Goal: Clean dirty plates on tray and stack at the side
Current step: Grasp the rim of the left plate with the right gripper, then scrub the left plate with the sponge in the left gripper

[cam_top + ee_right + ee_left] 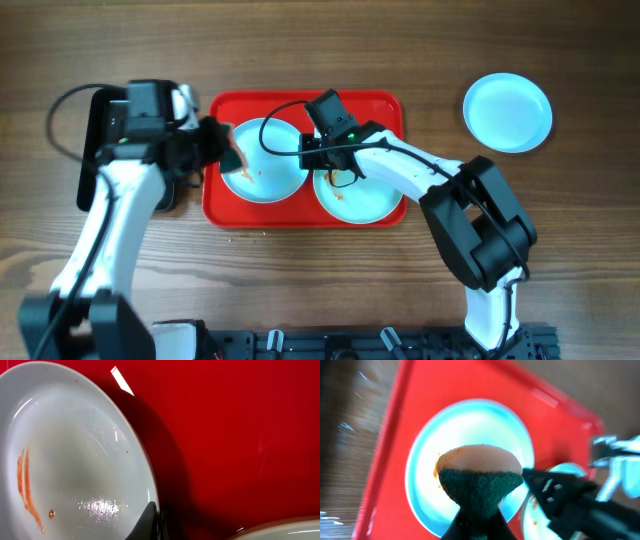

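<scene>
The red tray (385,108) lies mid-table with two pale blue dirty plates on it. The left plate (270,170) has orange smears; so does the right plate (365,195). My left gripper (222,148) is shut on a green and yellow sponge (477,472), held over the left plate (470,420) near its left rim. My right gripper (312,158) is shut on the left plate's right rim (75,460), with one dark finger (155,520) over the edge. A third plate (507,112), with no smears, lies on the table at the far right.
A glossy black tray (95,150) lies left of the red tray, partly under my left arm. A few crumbs (265,233) lie on the wood in front of the red tray. Both arms reach over the tray and their tips are about a plate's width apart.
</scene>
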